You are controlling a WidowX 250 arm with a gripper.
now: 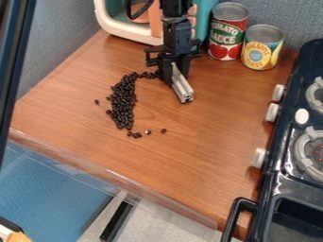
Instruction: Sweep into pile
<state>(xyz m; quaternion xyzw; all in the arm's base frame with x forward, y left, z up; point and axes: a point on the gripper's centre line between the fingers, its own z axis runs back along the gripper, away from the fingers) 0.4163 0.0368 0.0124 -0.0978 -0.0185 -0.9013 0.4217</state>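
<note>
Black all over, the pincer (170,74) hangs down above the wooden counter (208,134), near its back; it is closed around a silver metal bar (182,86), which slants from between the fingers toward the front of the counter and slightly to the right; whether the bar's lower end touches the wood, I cannot tell.

Dark beans (123,102) lie to the left of the pincer and in front of it; their thickest part is a long, uneven heap running from front to back; at its back end a thinner string of beans bends right, up to just beside the pincer; one loose bean (97,101) sits out on the heap's far side, away from the pincer; a few more are scattered past the heap's front end, the rightmost of them (164,131) in front of the pincer and apart from the others; one in that group shows a pale spot.

Behind the pincer stands a teal and white toy box (120,29) with orange parts; behind and to the right of it are two upright cans, a red and green one (227,32) and, just beside that, a yellow and blue one (262,47); well to the right of the pincer is the dark toy stove (283,137), with pale knobs along the side facing it, grey burners on top and a black handle (238,217) at the front.
</note>
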